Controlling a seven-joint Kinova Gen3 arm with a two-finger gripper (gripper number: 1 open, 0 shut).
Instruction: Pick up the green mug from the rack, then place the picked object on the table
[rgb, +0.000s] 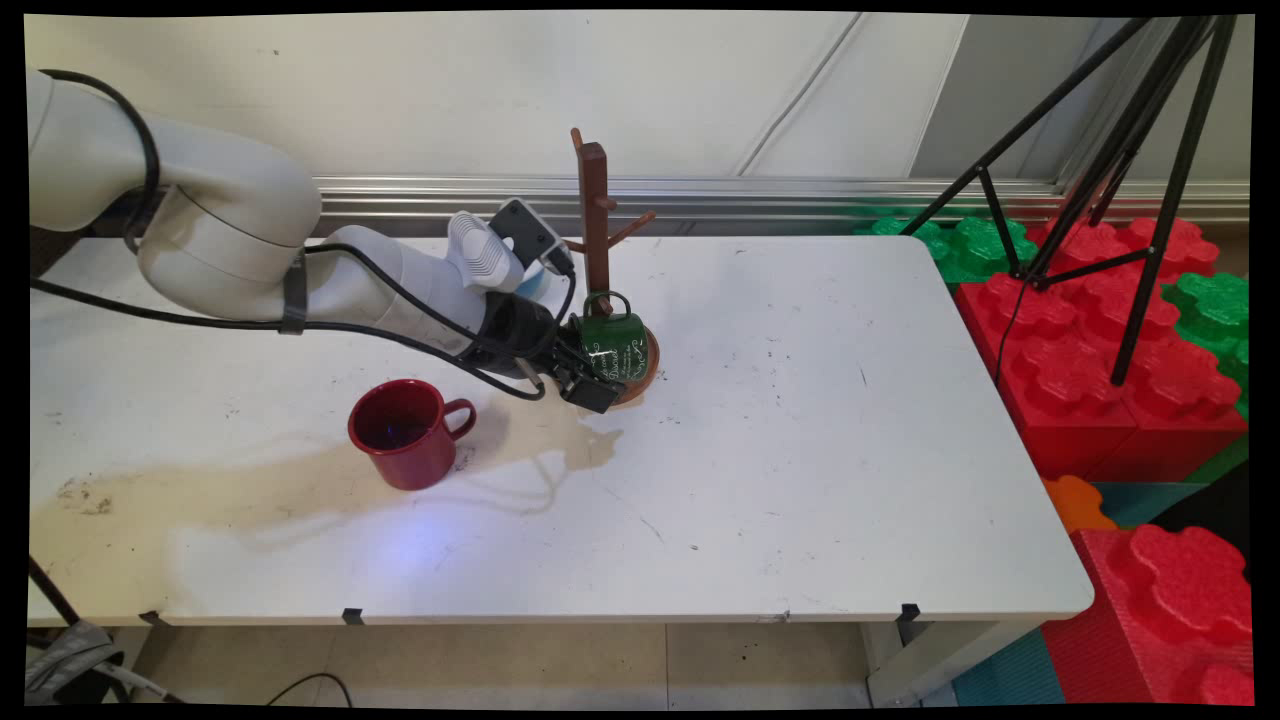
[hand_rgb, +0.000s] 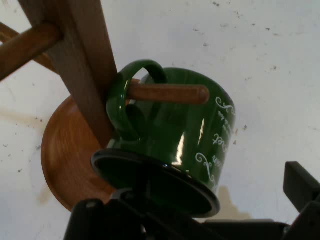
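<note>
Gripper (rgb: 590, 378) open at rim of green mug (rgb: 615, 345); mug's handle hooked over peg of wooden mug tree (rgb: 594, 215). Red mug (rgb: 402, 433) upright, well left of tree.

The room was brightly and evenly lit from above, and the arm and red mug (rgb: 408, 432) threw soft, pale shadows toward the near left across the white table (rgb: 820, 440). Straight edges bowed near the main view's borders. Up close, the green mug (hand_rgb: 192, 132) showed white glare streaks, with the nearest black parts blurred.
</note>
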